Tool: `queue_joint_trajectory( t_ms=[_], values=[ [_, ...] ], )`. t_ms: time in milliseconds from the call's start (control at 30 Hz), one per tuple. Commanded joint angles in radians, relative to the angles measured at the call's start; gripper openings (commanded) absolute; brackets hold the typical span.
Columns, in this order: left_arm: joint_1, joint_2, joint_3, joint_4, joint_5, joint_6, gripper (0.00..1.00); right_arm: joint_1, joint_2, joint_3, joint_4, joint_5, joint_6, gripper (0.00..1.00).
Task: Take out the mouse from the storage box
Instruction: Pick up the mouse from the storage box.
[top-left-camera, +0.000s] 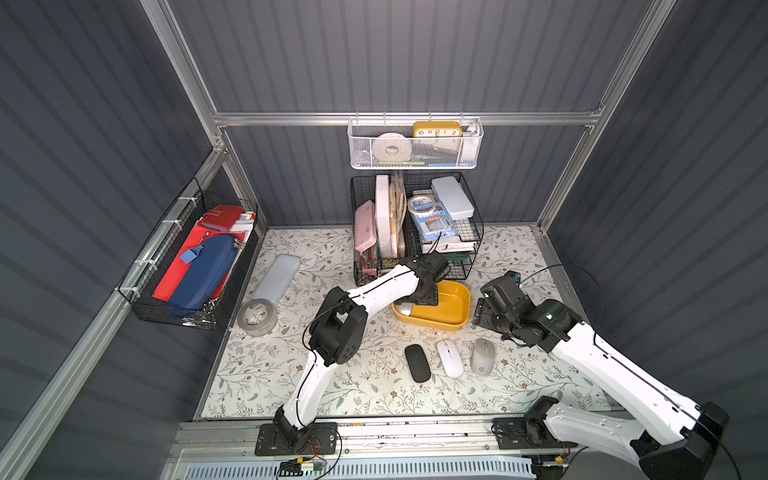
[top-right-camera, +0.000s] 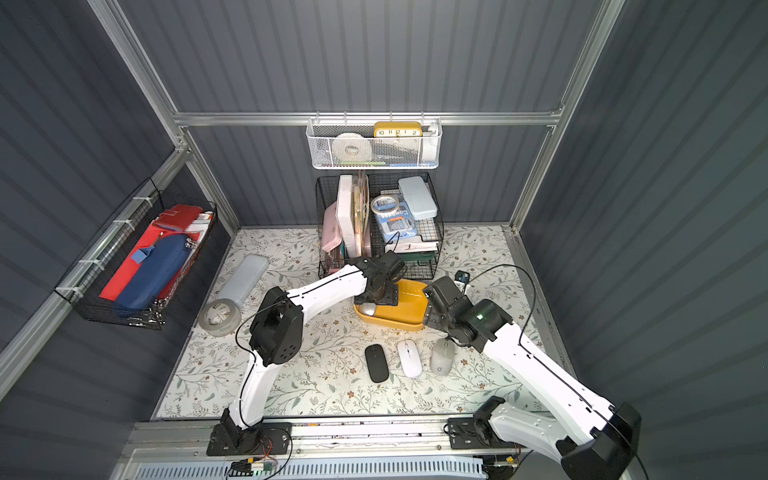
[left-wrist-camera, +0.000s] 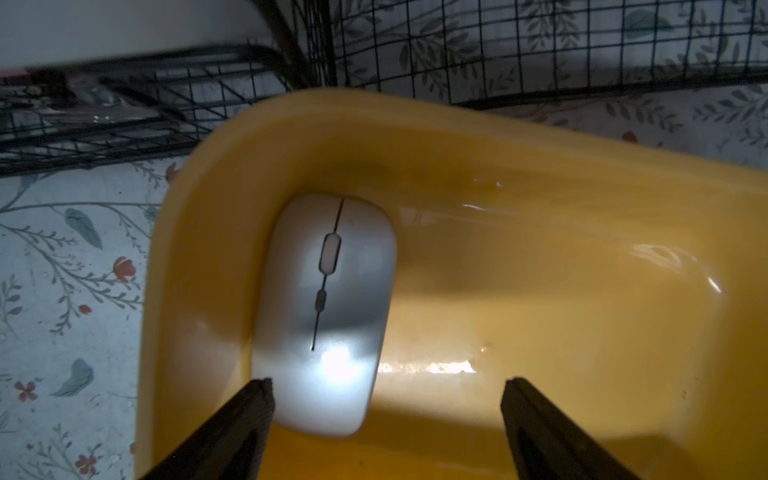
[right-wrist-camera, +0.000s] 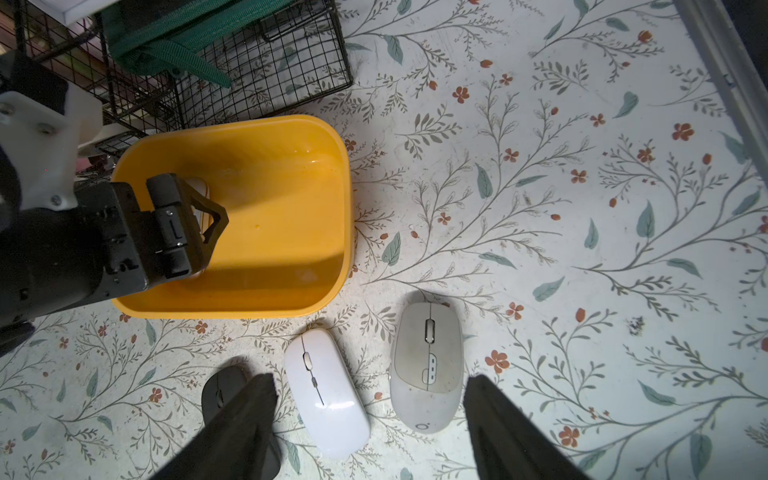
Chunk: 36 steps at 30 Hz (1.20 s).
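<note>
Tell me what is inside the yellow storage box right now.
One silver mouse lies at one end of the storage box, with the open left gripper above it. The rest of the floor looks bare; the top views hide part of it behind the arm.

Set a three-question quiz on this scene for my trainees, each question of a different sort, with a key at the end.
1. True or false: the storage box is empty.
2. How many mice lie outside the box on the floral mat?
   A. two  B. three  C. four
3. Fill in: the left gripper hangs over the box with its jaws ____.

Key
1. False: a silver mouse lies in it.
2. B: the black mouse, white mouse and grey mouse.
3. open
</note>
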Motion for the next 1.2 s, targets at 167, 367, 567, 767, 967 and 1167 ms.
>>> queue_joint_trajectory(
  t_ms=[167, 367, 567, 767, 967, 1167],
  values=[
    [0.024, 0.08, 0.0, 0.005, -0.066, -0.02, 0.91, -0.011, -0.028, -0.033, 0.006, -0.01, -0.007, 0.77],
    [0.026, 0.08, -0.023, 0.037, -0.027, -0.015, 0.9, -0.013, -0.037, -0.035, 0.003, -0.008, -0.007, 0.77],
    [0.02, 0.032, 0.0, 0.042, 0.014, 0.017, 0.89, -0.015, -0.026, -0.035, 0.016, -0.019, -0.009, 0.76],
    [0.02, 0.07, 0.023, 0.073, 0.065, 0.054, 0.87, -0.014, -0.025, -0.036, 0.019, -0.022, -0.006, 0.76],
    [0.02, 0.059, 0.032, 0.085, 0.102, 0.083, 0.77, -0.016, -0.046, -0.045, 0.01, -0.018, -0.003, 0.76],
    [0.03, 0.075, 0.038, 0.063, 0.111, 0.097, 0.82, -0.016, -0.027, -0.043, 0.025, -0.033, -0.005, 0.76]
  ],
)
